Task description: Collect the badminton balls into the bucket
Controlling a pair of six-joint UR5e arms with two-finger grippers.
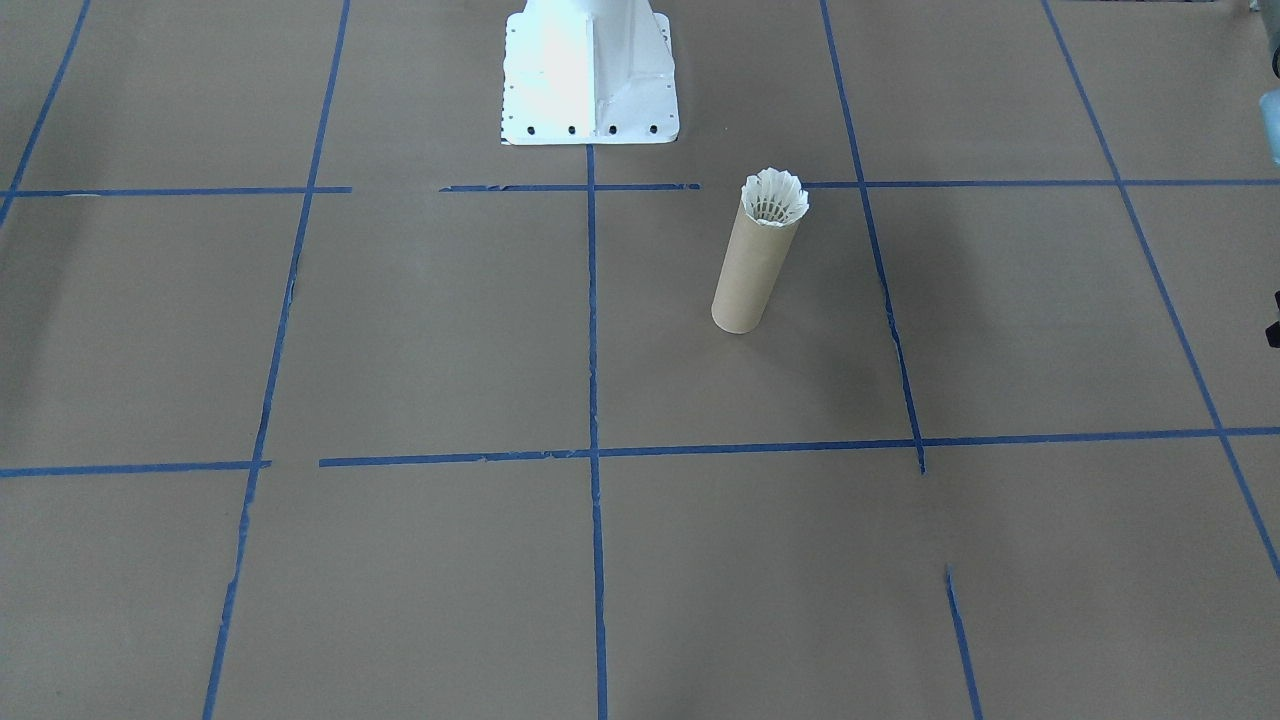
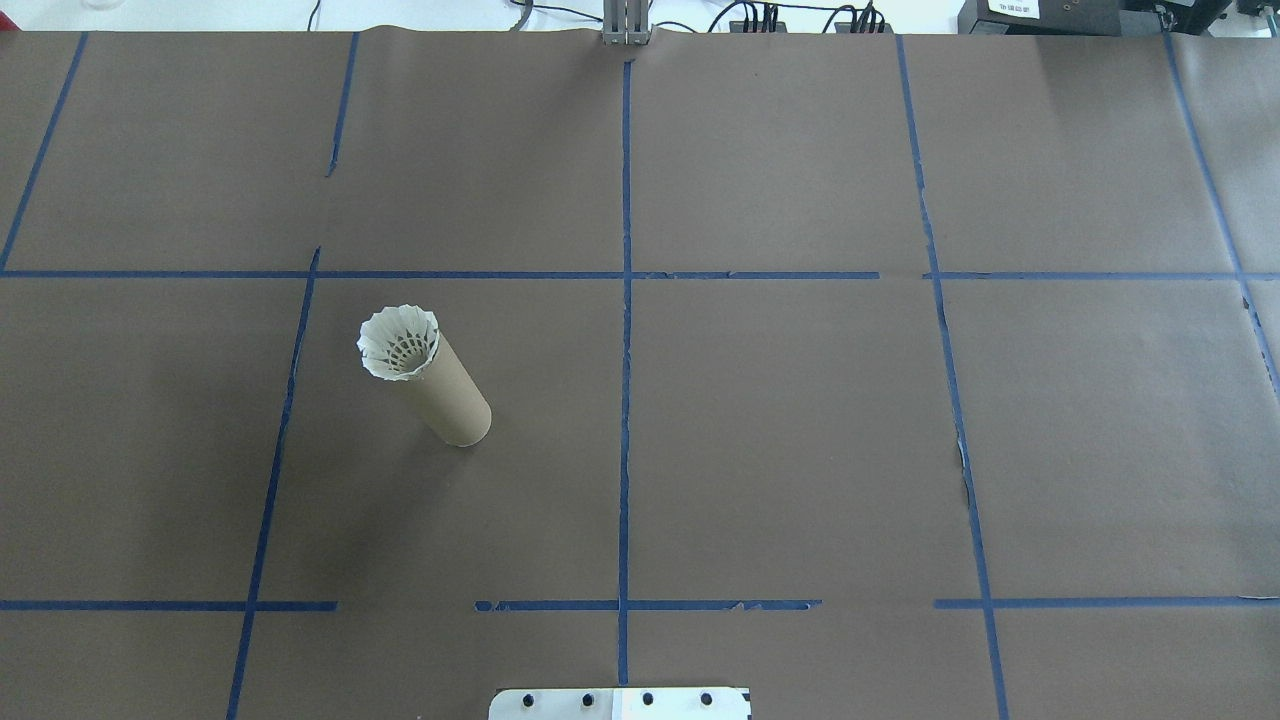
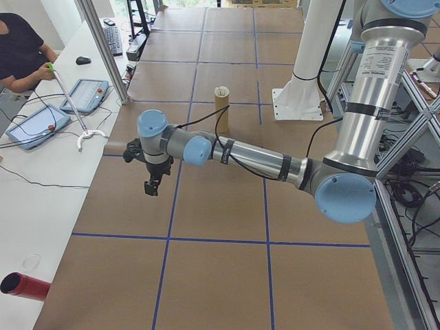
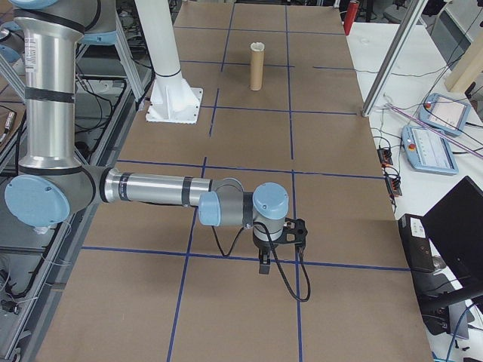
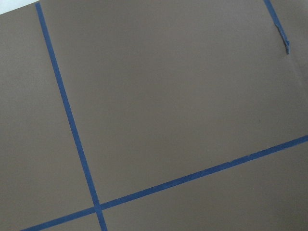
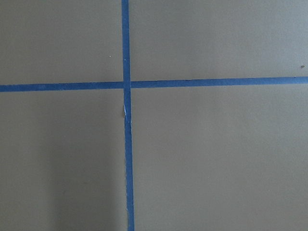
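White feather shuttlecock [image 2: 399, 344] sits skirt-up in the mouth of the tall brown cardboard tube [image 2: 447, 393], feathers flared over the rim, cork end hidden inside. Tube stands upright on the brown paper-covered table [image 2: 800, 430], at about 9 o'clock in the overhead view, well apart from both arms.

Left gripper [image 3: 152, 180] hangs over the table's left end, right gripper [image 4: 266, 259] over the right end. Both show only in the side views, so I cannot tell whether the jaws are open or closed.

Risks: the tube is narrow and tall, so any arm sweep or table bump could tip it. The skirt looks perched on the rim, so the shuttlecock may not be fully seated and could pop out.

Hidden: depth of the shuttlecock inside the tube. Wrist cameras show only paper and blue tape lines [image 5: 67, 115].
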